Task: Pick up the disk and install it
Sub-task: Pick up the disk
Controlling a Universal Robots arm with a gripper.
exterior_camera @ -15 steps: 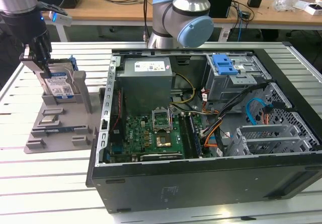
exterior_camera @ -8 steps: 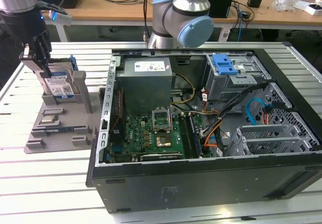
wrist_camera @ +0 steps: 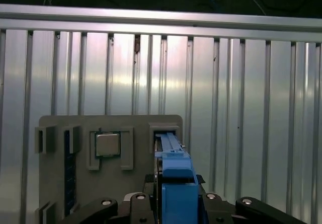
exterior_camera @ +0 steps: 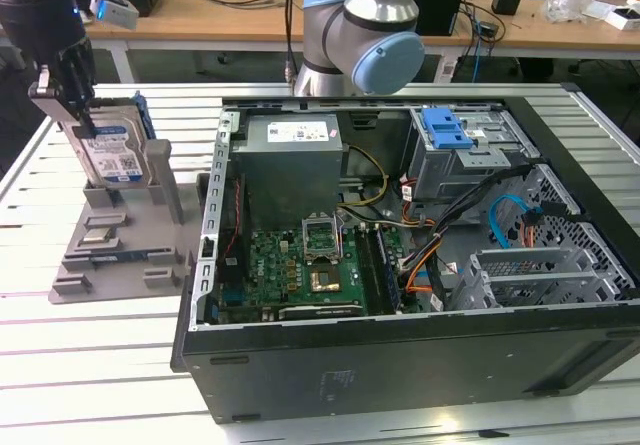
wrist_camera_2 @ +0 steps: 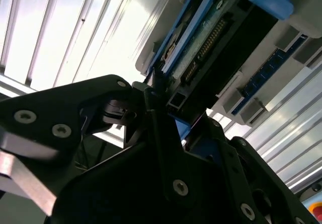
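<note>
The gripper [exterior_camera: 80,120] has its two fingers closed tight on the top edge of the disk [exterior_camera: 113,152], on its blue frame. The disk stands up straight in the grey stand [exterior_camera: 120,240]. The open computer case [exterior_camera: 400,365] sits just beside the stand.

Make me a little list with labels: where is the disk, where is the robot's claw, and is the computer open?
Disk: standing upright in the grey holder
Gripper: at the disk's upper edge; the blue frame lines up with its middle in the first wrist view
Computer case: open, insides showing, at the exterior view's right of the holder
Also in holder: a square chip
Installed: not yet
</note>
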